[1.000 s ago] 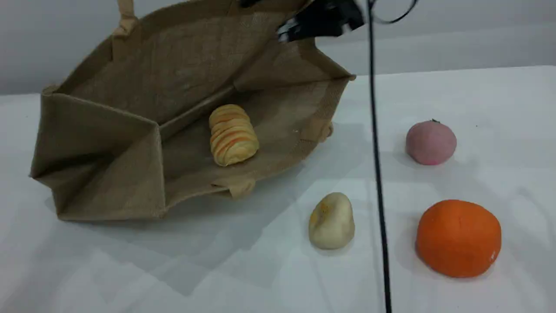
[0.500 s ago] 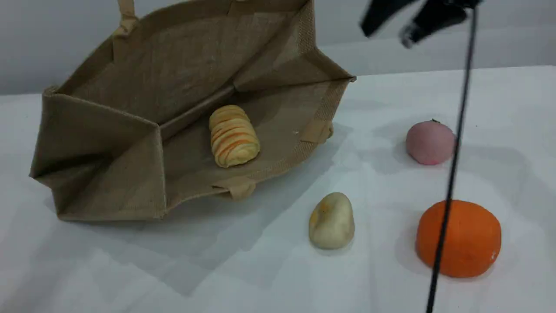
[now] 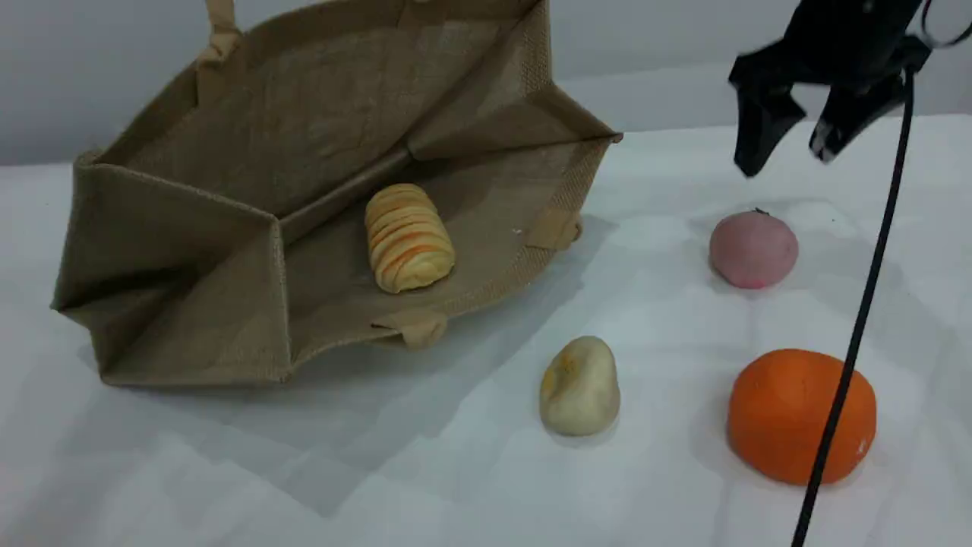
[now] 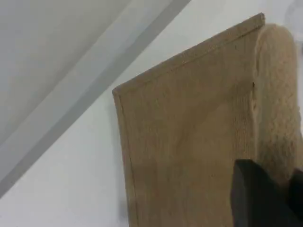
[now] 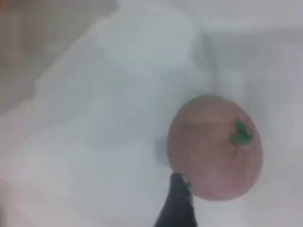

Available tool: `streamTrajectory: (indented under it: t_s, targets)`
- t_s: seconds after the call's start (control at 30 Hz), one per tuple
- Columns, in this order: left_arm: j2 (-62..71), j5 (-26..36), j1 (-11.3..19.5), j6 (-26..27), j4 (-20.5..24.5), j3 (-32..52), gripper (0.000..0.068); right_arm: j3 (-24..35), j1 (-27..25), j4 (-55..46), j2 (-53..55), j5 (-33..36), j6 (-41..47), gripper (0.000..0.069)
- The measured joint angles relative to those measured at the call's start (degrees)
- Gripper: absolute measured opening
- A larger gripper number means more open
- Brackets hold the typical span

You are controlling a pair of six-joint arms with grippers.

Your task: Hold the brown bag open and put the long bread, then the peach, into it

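The brown bag lies on its side with its mouth open toward the camera. The long bread rests inside on the lower wall. The peach sits on the table to the right of the bag. My right gripper hangs open just above and behind it, holding nothing. In the right wrist view the peach lies just beyond one fingertip. My left gripper is out of the scene view. In its wrist view it is shut on the bag's padded handle, beside the bag's wall.
A bright orange ball sits in front of the peach. A pale beige egg-shaped lump lies near the bag's mouth. A black cable hangs from the right arm across the orange. The white table stretches out in front.
My right gripper has swung from above the bag's mouth to the right and come down over the peach, cable trailing. The bread, bag and fruit have not moved.
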Motion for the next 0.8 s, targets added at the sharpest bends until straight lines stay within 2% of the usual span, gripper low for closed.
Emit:
streamTrajectory:
  t_s: [0.63,0.8]
  targets:
    - [0.0,0.0,0.0,-0.1,0.0,0.0,0.0092,0.0,0.1,0.3,5.6,-2.5,-0.1,0.0545]
    - [0.0,0.0,0.0,-0.1,0.0,0.0,0.0092,0.0,0.2,1.3,6.9,-2.4,-0.8,0.0522]
